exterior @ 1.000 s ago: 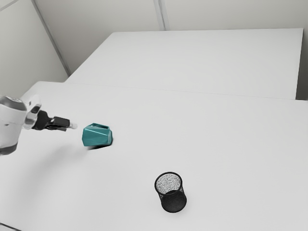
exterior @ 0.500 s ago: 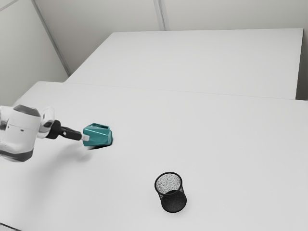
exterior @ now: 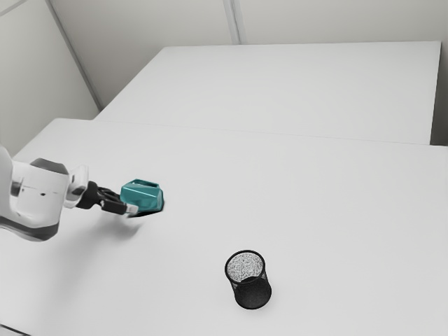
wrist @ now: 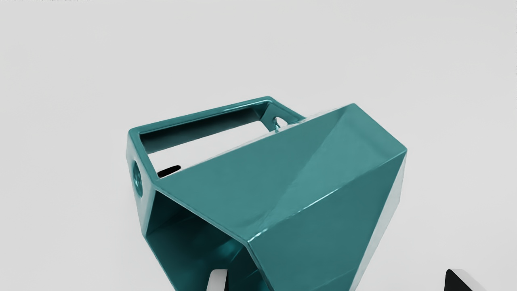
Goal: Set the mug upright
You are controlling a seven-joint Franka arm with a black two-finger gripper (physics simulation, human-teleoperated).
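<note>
Wide-apart fingers (wrist: 217, 281) at a tipped-over teal mug (wrist: 291, 173)
The fingers hold nothing; one shows against the mug's open mouth (wrist: 190, 238), the other past its outside, maybe so they can pinch its wall. I can't tell if the first is inside. The mug lies on its side on the counter (exterior: 315, 210), so it needs turning up. Its handle (wrist: 202, 116) is on the side away from the fingers, which likely gives them room. Well apart, a black mesh cup (exterior: 253, 293) stands up.
</note>
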